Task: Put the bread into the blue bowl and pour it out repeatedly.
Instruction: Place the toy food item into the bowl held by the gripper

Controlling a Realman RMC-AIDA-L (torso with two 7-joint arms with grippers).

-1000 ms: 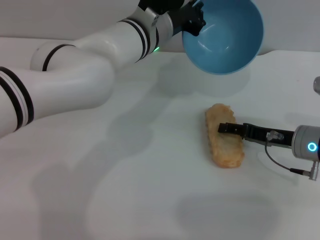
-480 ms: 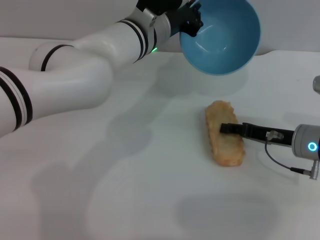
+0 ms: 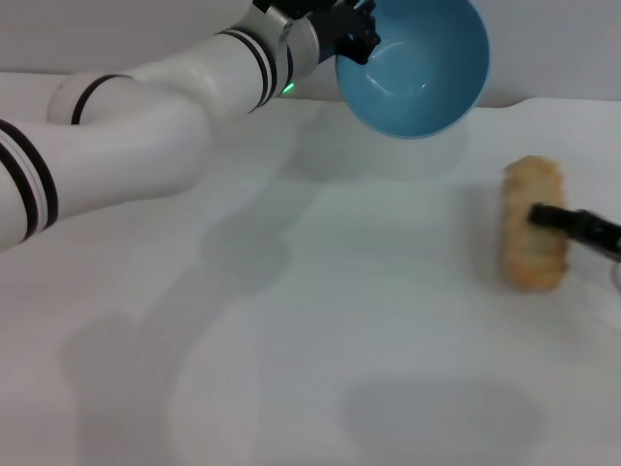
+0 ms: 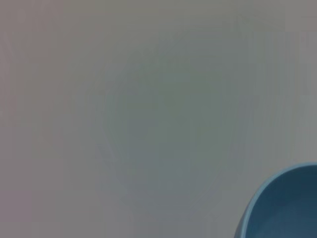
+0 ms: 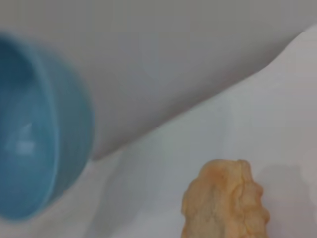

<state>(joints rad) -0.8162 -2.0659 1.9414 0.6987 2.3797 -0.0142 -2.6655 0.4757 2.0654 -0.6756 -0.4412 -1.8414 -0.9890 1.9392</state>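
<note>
Holding the blue bowl point(image 3: 415, 66) up off the white tabletop point(image 3: 291, 320), the left pincer point(image 3: 357, 37) is gripping it at the rim, closed on the edge, with the bowl tipped so its hollow inside is facing up and toward the head camera. Nothing is lying inside the bowl that can be seen. Over on the robot's right, the bread point(image 3: 532, 236) is sitting near the edge of the head view, long axis running away from the robot, and the right pincer point(image 3: 539, 216) is reaching in from the right with one dark finger lying across the loaf's top; it looks clamped on the bread, though the lower finger is hidden behind it. Whether the loaf is resting on the tabletop or hanging just above it cannot be told. The bowl and bread are well apart. From the right wrist, the loaf's bumpy end is showing close by, with the bowl beyond it.
</note>
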